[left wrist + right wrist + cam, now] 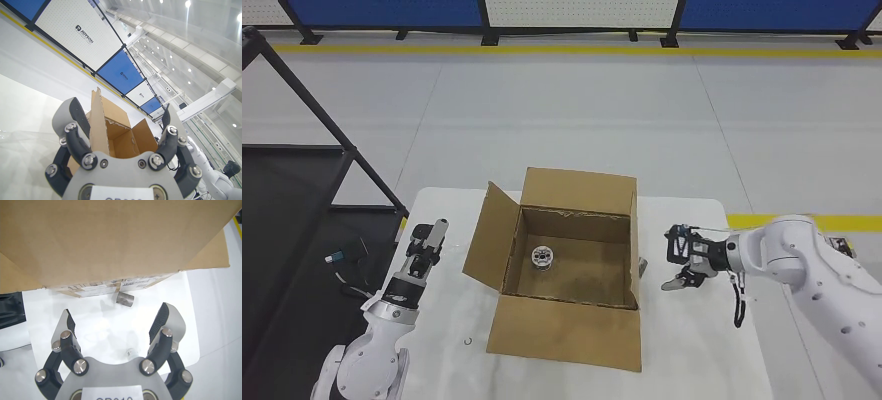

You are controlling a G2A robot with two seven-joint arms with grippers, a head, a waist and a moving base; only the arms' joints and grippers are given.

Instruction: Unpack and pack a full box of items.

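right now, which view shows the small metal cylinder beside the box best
The right wrist view: the metal cylinder lies unobstructed beside the box, ahead of the right gripper. The top view catches a grey sliver; from the left wrist the box hides it.

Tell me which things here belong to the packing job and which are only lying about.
Job: cardboard box; small round item inside it; metal cylinder on the table beside the box.
Lying about: small ring on the table; teal thing beside the table; black frame.
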